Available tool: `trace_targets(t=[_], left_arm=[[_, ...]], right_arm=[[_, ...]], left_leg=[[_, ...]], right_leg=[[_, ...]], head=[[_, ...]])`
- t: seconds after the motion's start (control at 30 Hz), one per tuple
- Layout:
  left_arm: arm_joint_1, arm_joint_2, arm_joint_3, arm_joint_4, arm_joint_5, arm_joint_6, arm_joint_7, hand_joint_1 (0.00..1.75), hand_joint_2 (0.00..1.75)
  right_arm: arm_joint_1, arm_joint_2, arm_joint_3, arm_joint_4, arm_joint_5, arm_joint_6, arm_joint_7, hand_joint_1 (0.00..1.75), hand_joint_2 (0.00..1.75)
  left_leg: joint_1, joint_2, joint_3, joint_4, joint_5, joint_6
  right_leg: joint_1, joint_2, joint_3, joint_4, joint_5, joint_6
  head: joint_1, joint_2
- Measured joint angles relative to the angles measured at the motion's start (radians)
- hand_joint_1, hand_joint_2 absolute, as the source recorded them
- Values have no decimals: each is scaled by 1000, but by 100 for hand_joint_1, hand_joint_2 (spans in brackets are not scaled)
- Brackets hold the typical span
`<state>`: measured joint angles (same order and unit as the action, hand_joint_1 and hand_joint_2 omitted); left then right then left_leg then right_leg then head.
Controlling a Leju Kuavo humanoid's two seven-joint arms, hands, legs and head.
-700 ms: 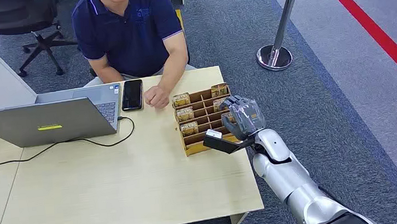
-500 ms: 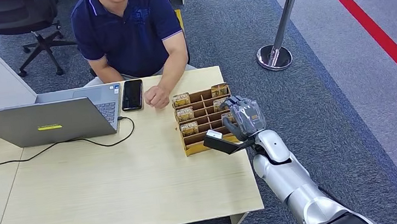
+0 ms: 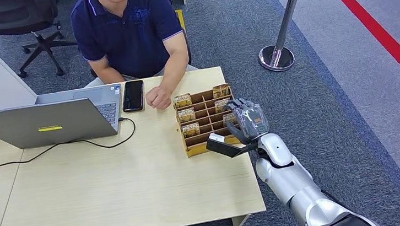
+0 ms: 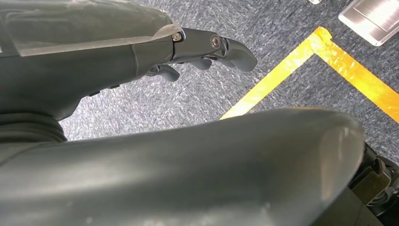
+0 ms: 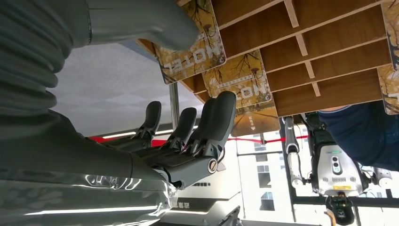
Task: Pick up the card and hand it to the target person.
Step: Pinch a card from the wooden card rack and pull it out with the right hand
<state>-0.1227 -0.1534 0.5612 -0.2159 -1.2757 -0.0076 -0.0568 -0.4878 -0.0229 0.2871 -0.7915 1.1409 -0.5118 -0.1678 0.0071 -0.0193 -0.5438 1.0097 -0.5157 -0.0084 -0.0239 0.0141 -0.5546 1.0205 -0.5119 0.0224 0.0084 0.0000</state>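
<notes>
You've got the cards point(image 3: 186, 115) standing in the slots of the wooden organizer point(image 3: 205, 121) on the desk point(image 3: 111, 193), and the nearest card point(image 5: 192, 44) sits right against the thumb of your right robot hand point(image 3: 244, 121). The fingers point(image 5: 219, 117) reach toward it, spread and holding nothing. The person point(image 3: 132, 33) sits across the desk, their hand point(image 3: 157, 97) resting beside the organizer. Your left robot hand point(image 4: 207, 52) hangs over the carpet, fingers loose, nothing in it.
</notes>
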Motion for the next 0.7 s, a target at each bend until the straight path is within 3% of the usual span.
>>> trace_targets(t=[0.4, 0.7], left_arm=[[0, 0, 0, 0, 1, 3, 0, 0, 0], [0, 0, 0, 0, 2, 6, 0, 0, 0]], right_arm=[[-4, 1, -3, 28, 1, 1, -1, 62, 175], [-12, 2, -3, 42, 12, 1, -2, 70, 175]], left_leg=[[0, 0, 0, 0, 0, 0], [0, 0, 0, 0, 0, 0]], right_leg=[[0, 0, 0, 0, 0, 0], [0, 0, 0, 0, 0, 0]], head=[[0, 0], [0, 0]])
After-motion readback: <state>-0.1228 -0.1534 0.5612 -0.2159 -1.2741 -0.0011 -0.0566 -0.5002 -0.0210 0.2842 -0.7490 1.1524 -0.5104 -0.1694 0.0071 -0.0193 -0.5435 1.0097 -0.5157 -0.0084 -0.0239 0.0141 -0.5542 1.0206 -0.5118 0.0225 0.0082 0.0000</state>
